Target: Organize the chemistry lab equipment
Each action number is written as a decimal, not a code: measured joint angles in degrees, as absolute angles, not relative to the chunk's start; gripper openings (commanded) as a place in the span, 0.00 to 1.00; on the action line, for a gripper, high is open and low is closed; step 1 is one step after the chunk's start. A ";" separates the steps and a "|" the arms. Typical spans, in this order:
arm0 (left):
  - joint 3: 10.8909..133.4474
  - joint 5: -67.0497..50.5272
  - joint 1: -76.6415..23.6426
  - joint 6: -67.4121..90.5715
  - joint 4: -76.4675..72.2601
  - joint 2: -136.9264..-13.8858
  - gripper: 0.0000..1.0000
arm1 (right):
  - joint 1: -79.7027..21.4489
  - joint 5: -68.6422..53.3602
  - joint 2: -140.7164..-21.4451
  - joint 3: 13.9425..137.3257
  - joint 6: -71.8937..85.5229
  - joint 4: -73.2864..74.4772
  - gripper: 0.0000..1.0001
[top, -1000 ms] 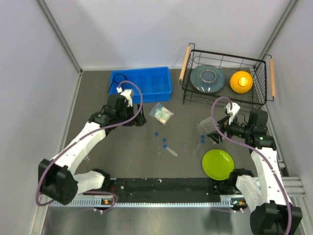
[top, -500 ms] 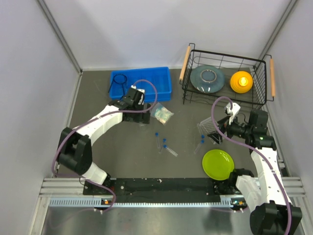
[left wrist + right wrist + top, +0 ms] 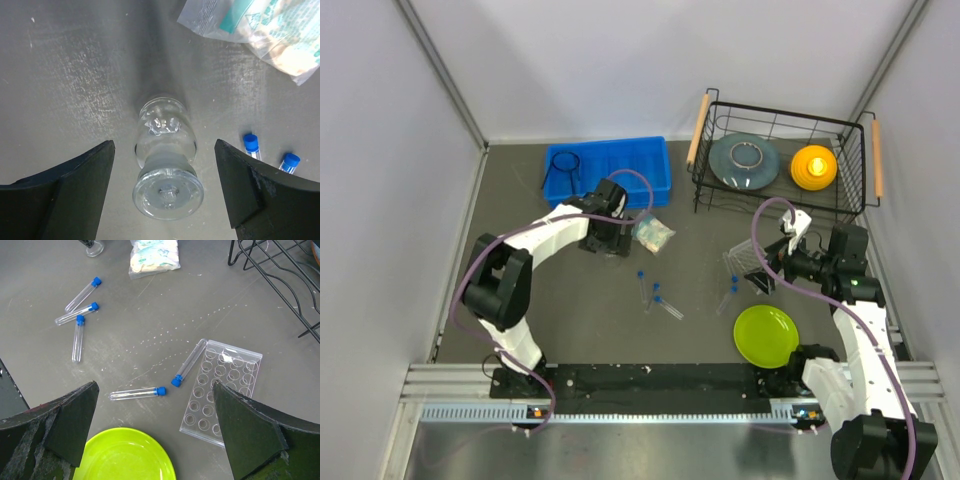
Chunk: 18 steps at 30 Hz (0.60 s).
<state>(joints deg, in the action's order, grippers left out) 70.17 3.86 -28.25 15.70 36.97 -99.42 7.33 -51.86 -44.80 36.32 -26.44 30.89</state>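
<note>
A small clear jar [image 3: 166,165] stands on the grey table between the wide-open fingers of my left gripper [image 3: 163,150], untouched. The clear plastic packet [image 3: 650,231] lies just right of that gripper [image 3: 610,241]. Three blue-capped clear tubes [image 3: 655,295] lie mid-table. Two more tubes [image 3: 189,362] lie beside the clear perforated rack [image 3: 222,392]; one of them [image 3: 137,394] lies below my open, empty right gripper [image 3: 155,385], which hovers above the table. The black ring on a rod [image 3: 566,160] lies in the blue bin.
The blue bin [image 3: 630,165] sits at the back left. A black wire basket [image 3: 700,185] at the back right holds a grey dish [image 3: 744,160] and an orange bowl [image 3: 813,166]. A lime-green plate [image 3: 765,334] lies near the right arm's base.
My left arm has swung right along the front of the blue bin, toward the packet, and now stands over the jar. The right arm has not moved.
</note>
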 measured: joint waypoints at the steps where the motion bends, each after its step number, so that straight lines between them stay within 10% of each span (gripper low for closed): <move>1: 70.19 3.92 -28.25 15.62 37.19 -99.79 0.82 | 7.33 -51.86 -44.80 36.32 -26.44 30.87 0.99; 10: 70.52 3.95 -28.25 15.07 38.28 -100.90 0.67 | 7.33 -51.86 -44.80 36.32 -26.50 30.87 0.99; 18: 71.26 3.92 -28.25 15.05 38.65 -100.90 0.28 | 7.33 -51.86 -44.80 36.32 -26.57 30.87 0.99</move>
